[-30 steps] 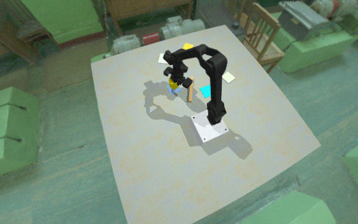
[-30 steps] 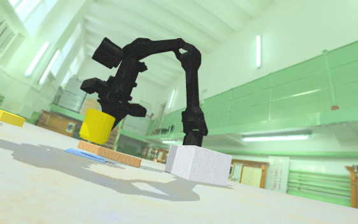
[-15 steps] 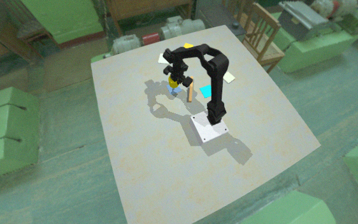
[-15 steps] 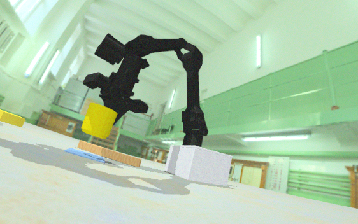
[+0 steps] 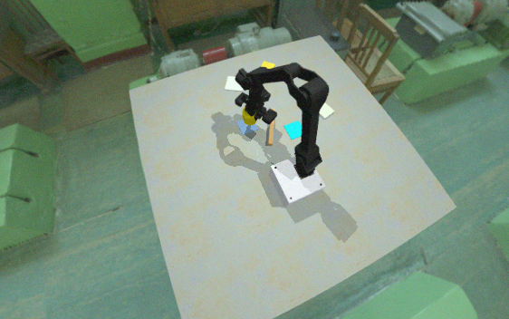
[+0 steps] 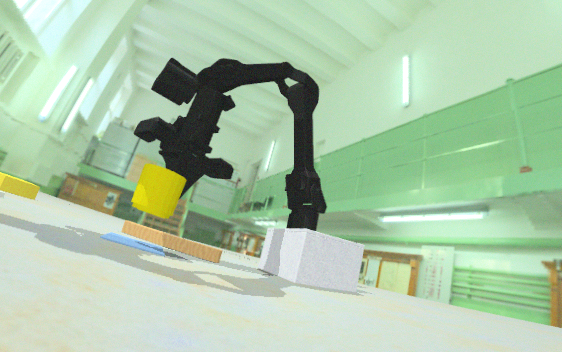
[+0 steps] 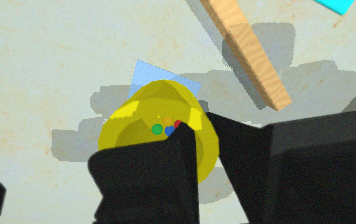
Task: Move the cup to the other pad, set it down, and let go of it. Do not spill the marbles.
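Note:
My gripper (image 5: 252, 114) (image 6: 186, 187) (image 7: 198, 119) is shut on the rim of a yellow cup (image 5: 247, 117) (image 6: 157, 191) (image 7: 150, 120) and holds it tilted in the air above the light blue pad (image 5: 246, 129) (image 6: 132, 243) (image 7: 145, 75). Several coloured marbles (image 7: 167, 127) lie inside the cup, seen in the wrist view. The cyan pad (image 5: 292, 130) (image 7: 336, 5) lies on the table to the right, beyond a wooden bar (image 5: 270, 134) (image 6: 172, 242) (image 7: 245, 50) that lies flat between the two pads.
The arm's white base block (image 5: 296, 182) (image 6: 312, 259) stands on the table in front of the pads. A yellow block (image 5: 268, 64) (image 6: 17, 185) and pale flat patches (image 5: 233, 83) (image 5: 327, 110) lie farther back. A wooden chair (image 5: 369, 45) stands past the table's far right edge.

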You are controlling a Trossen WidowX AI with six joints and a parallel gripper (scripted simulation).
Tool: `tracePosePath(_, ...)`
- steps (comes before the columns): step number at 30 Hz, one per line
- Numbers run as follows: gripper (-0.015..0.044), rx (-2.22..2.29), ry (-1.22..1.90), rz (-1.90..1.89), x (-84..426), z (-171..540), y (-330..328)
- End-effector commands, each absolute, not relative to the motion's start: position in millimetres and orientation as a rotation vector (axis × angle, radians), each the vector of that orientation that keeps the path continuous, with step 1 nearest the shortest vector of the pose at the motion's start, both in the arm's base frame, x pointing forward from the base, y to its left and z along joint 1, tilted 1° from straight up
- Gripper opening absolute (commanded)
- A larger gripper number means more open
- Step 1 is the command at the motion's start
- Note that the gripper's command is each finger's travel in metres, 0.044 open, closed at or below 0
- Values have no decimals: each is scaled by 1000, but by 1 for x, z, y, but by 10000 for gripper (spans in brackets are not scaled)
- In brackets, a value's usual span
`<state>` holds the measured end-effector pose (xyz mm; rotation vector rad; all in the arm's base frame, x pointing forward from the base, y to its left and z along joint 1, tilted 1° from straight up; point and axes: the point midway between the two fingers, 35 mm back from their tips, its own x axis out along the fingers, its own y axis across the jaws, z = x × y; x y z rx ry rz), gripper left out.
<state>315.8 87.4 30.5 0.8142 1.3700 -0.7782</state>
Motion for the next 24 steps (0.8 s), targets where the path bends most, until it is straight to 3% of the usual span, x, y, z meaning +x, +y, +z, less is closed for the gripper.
tracePosePath(1,0,810,1370,-782,311,30,79)
tracePosePath(24,0,805,1368,-788,286,32,25)
